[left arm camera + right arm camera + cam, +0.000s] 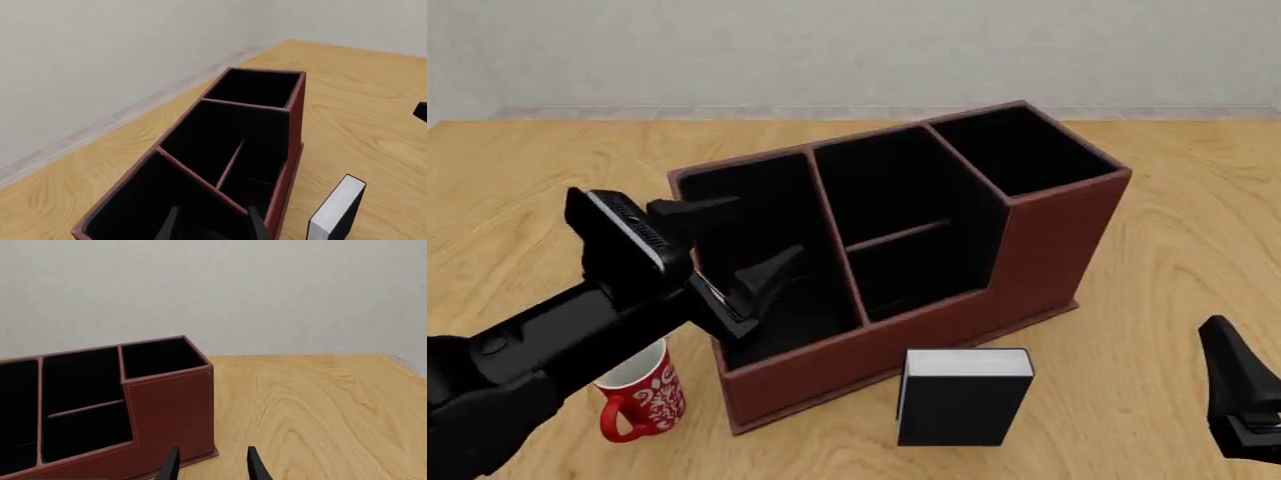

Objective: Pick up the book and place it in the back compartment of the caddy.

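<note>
The book (965, 397) stands upright on the table just in front of the caddy (1054, 250), black cover toward me and white page block on top; it also shows as book (337, 207). No gripper touches it. The back compartment (914, 272) is the far half of the divided middle section, and it is empty. My left gripper (738, 247) hovers open over the long slot at the caddy's left end, nothing between its fingers (170, 225). My right gripper (1238, 400) hangs open at the near right, apart from the book, fingers (253, 465) pointing past the caddy (170, 410).
A red-and-white mug (641, 402) stands by the caddy's near left corner, under my left arm. The caddy's tall-walled slot (1014, 145) is at its right end. A pale wall runs along the table's far edge.
</note>
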`<state>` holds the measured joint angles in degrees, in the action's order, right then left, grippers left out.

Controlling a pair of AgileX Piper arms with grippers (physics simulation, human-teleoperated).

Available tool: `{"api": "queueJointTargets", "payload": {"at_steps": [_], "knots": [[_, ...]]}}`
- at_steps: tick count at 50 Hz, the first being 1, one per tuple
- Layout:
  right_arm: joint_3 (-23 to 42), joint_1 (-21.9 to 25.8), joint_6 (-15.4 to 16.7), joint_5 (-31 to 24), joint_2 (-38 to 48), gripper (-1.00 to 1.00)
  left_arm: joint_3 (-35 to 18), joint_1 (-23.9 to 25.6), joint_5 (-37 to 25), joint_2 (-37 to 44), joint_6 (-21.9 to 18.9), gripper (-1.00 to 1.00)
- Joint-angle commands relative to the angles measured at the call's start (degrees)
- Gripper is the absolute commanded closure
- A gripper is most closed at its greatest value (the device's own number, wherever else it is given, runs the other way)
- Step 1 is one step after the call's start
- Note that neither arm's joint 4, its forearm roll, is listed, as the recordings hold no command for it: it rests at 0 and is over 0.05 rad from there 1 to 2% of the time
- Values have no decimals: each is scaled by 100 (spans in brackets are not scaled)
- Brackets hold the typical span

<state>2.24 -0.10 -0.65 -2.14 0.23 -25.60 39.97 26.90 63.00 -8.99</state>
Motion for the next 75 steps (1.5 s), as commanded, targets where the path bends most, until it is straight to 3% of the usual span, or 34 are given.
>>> {"api": "queueJointTargets", "payload": {"at_steps": [1, 19, 24, 38, 50, 75], "knots": [[2, -4, -46, -19, 5, -100, 2, 386, 384, 502, -20, -100], [10, 4, 13, -11, -7, -100, -77, 1194, 187, 437, -125, -100], [-7, -2, -39, -8, 4, -100, -183, 1288, 89, 605, 118, -100], [-7, 3, 2, 6, -1, -100, -540, 1968, -436, 1200, -66, -100], [-10, 2, -10, 7, 2, -100, -762, 1929, -738, 1545, -81, -100], [-9, 6, 14, 17, 2, -100, -593, 1960, -306, 1948, -129, -100]]}}
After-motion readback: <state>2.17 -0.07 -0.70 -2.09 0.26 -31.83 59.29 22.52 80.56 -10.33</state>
